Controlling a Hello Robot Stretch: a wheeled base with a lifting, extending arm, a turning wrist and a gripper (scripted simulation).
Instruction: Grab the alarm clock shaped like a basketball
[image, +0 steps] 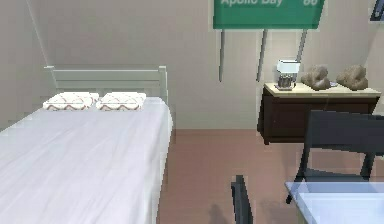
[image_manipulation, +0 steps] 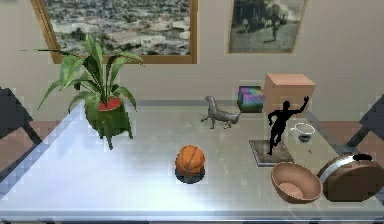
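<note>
Item: clock (image_manipulation: 190, 160), an orange ball with dark seams on a dark base.
Location: glass worktop (image_manipulation: 80, 170), near its front edge at about mid-width, standing apart from everything else.
Left of it in the arm side view, farther back: plant (image_manipulation: 100, 80) in a green pot.
Behind it: grey animal figurine (image_manipulation: 222, 113), small multicoloured cube (image_manipulation: 250, 100), tan box (image_manipulation: 290, 90).
Right of it: black statue (image_manipulation: 281, 125), brown bowl (image_manipulation: 296, 182).
Jaws: state cannot be told, nor can the clock's place relative to them.
Forward view: bed (image: 80, 160), two pillows (image: 70, 100), dark dresser (image: 310, 112).
</note>
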